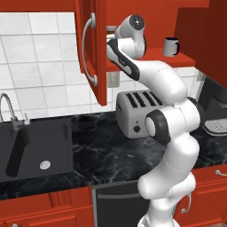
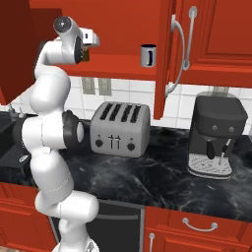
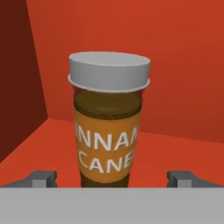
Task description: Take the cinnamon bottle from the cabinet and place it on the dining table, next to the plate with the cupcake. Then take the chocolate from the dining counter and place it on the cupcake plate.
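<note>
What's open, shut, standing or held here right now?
Cabinet: door open.
Cinnamon bottle: upright on the shelf, capped, not held.
Gripper: open, a finger on either side of the bottle.
Mug: upright on the shelf.
Toaster: slots empty.
Sink: empty.

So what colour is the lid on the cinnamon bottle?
Pale grey; the cinnamon bottle shows best in the hand view.

Cinnamon bottle between spread fingers; shelf free either side.
</note>
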Robot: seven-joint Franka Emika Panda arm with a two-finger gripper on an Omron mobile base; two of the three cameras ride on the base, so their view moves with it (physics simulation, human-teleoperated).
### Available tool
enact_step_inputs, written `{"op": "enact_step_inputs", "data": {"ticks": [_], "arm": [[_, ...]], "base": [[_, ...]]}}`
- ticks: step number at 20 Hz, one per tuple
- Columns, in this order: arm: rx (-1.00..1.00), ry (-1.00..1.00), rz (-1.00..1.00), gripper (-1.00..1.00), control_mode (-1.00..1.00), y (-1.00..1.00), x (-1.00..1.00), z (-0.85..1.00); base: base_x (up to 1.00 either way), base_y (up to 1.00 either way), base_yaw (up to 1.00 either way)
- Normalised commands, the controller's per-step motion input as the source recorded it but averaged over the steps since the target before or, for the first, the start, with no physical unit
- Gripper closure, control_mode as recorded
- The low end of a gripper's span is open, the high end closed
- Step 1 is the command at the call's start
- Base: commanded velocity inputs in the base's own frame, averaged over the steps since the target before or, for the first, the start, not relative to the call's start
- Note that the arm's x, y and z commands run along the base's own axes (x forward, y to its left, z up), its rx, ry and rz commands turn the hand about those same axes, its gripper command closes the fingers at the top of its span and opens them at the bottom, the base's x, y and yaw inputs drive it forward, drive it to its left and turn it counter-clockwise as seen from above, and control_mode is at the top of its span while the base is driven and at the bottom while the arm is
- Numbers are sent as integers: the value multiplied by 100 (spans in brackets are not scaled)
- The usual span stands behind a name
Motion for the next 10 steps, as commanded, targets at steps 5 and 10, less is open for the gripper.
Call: {"op": "enact_step_inputs", "data": {"ticks": [5, 10], "arm": [[0, 0, 0, -100, -100, 11, 33, 0], [0, 0, 0, -100, -100, 12, 26, 0]], "base": [[0, 0, 0], [0, 0, 0]]}}
